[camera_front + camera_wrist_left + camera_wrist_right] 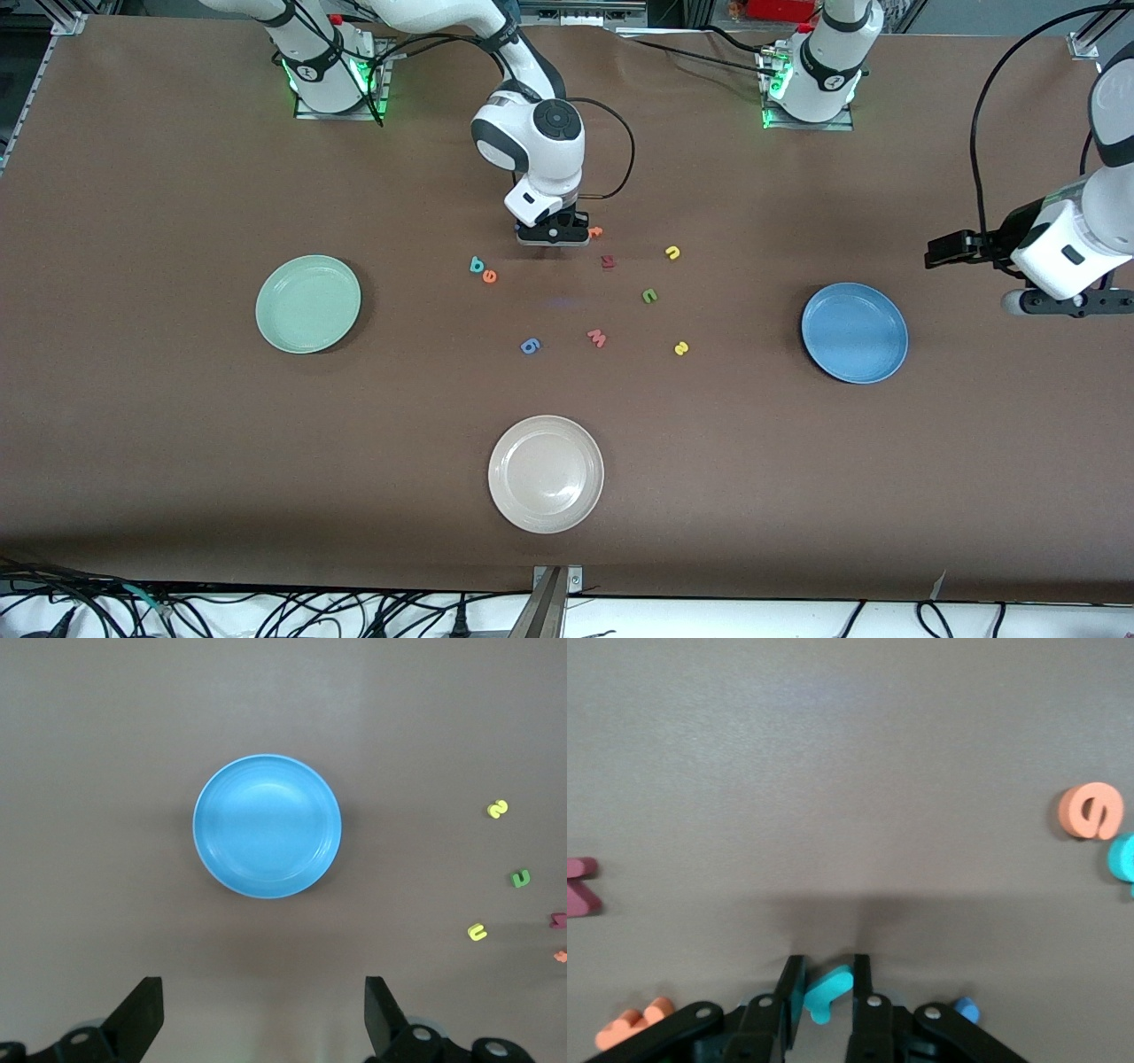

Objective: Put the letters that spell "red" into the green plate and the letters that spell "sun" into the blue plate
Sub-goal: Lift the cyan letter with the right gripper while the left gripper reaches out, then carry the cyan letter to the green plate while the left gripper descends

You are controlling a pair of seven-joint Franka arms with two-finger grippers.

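So my right gripper (824, 988) is down at the table and pinched shut on the teal "r" (826, 992), which sits between my fingers (786, 992) with its tail poking out. That's the sketchy bit: the thing is tiny and I've only got it by a sliver, so it could twist or pop out once I lift.

Right beside the grip there's an orange letter (595, 232) that isn't one of mine, and a bit of blue foam (966, 1008) on the other flank. If either is touching my fingers it might get dragged along or flicked.

A little nearer the front camera, toward the right arm's end, the teal "d" (477, 264) and orange "e" (489, 276) lie touching, so grabbing one will probably nudge the other. The green plate (308, 304) is well apart from here, a long carry for a shaky hold.

The yellow "n" (672, 252), green "u" (649, 296) and yellow "s" (680, 348) lie toward the blue plate (854, 332), which is empty. My left gripper (261, 1019) is moving high over the table just beside that plate, jaws wide, holding nothing.
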